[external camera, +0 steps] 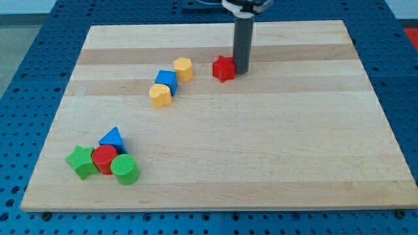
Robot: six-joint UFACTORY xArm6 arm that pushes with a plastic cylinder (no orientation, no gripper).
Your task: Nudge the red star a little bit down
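The red star (pixel 223 68) lies on the wooden board (pixel 261 143) near the view's top, a little right of centre. My tip (pixel 241 71) stands right beside the star, on its right side, touching or nearly touching it. The dark rod rises straight up from there to the view's top edge.
Left of the star lie a yellow block (pixel 184 68), a blue cube (pixel 166 81) and a yellow heart-like block (pixel 160 95) in a diagonal row. At the lower left cluster a blue triangle (pixel 113 138), a green star (pixel 81 161), a red cylinder (pixel 103 158) and a green cylinder (pixel 124 169).
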